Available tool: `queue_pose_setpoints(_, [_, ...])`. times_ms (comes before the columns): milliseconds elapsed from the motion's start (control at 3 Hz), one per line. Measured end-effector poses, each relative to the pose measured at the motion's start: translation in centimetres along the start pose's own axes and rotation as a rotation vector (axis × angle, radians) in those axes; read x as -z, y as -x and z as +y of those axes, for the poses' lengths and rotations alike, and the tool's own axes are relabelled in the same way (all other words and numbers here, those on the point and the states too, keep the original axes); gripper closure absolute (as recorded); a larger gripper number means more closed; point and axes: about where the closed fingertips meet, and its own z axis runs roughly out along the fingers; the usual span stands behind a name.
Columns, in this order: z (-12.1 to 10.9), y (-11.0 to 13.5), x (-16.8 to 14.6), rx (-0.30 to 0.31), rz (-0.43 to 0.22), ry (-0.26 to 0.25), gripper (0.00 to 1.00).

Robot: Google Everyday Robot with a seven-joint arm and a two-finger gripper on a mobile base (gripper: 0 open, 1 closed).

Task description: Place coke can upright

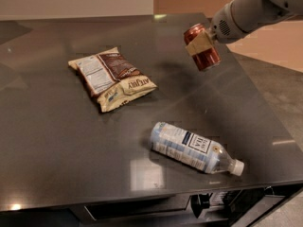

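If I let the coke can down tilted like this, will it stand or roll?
Held tilted by the pincer above the table at far right, the coke can would probably tip over and, being round, roll. Its smooth metal may slip in the grasp.

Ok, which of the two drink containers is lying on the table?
The clear plastic bottle with the white cap, on its side near the front edge. The coke can is tilted in the gripper above the table, far right.

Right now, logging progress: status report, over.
Gripper at far right, jaws shut on coke can. Can tilted, off the table. Chip bag, water bottle lie apart from it.
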Motion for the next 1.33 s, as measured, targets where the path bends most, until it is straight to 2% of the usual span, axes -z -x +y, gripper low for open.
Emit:
queue_pose_setpoints(333, [0.1,-0.2,-0.1,0.036,-0.047,-0.012,1.00])
queue_pose_setpoints(667, [-0.6,-0.4,0.2,0.053,-0.216,0.026,1.00])
queue_pose_setpoints(1000, [-1.0,-0.6,0.6,0.081,-0.336,0.092,1.00])
queue_pose_setpoints(1333, [-1.1,-1.2,0.4,0.125,-0.418,0.154,1.00])
